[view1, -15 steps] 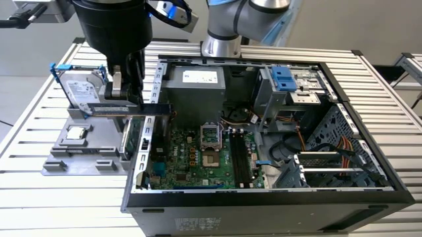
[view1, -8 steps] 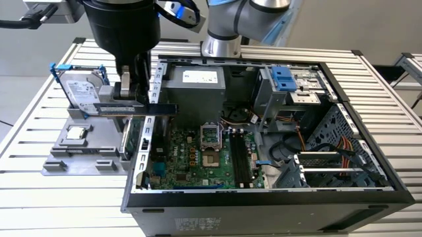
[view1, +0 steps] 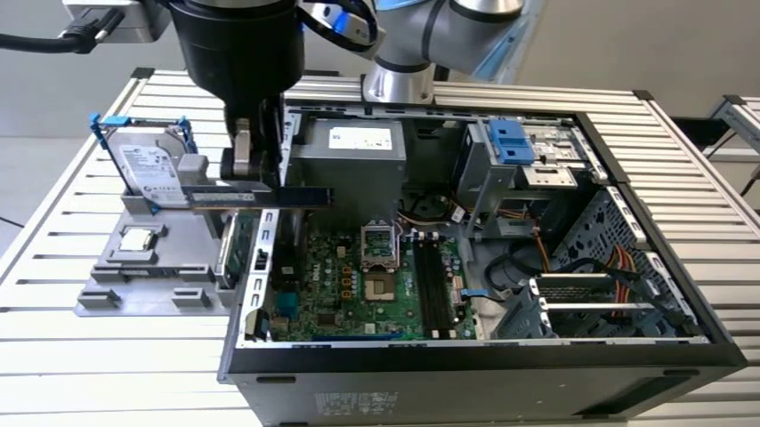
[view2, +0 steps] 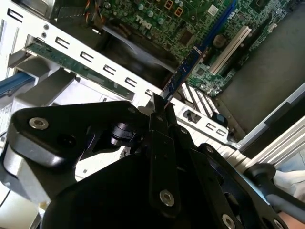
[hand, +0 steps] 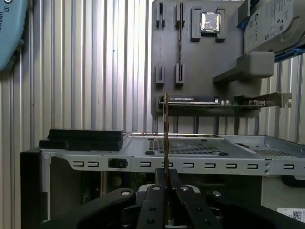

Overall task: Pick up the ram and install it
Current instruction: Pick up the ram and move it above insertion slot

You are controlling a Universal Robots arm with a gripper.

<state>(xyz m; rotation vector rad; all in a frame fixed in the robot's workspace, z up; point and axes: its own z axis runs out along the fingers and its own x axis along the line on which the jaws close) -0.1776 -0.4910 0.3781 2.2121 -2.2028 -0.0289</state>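
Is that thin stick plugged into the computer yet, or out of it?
Out: the claw grips the ram in the air over the case's edge, clear of the motherboard slots.

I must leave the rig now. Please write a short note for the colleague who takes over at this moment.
Gripper: shut on the ram.
Position: the ram hangs above the side wall of the open computer case at the exterior view's left, next to the grey parts holder.
Done: the ram is off the holder.
Left: it is not yet seated; the long black slots on the motherboard look empty.
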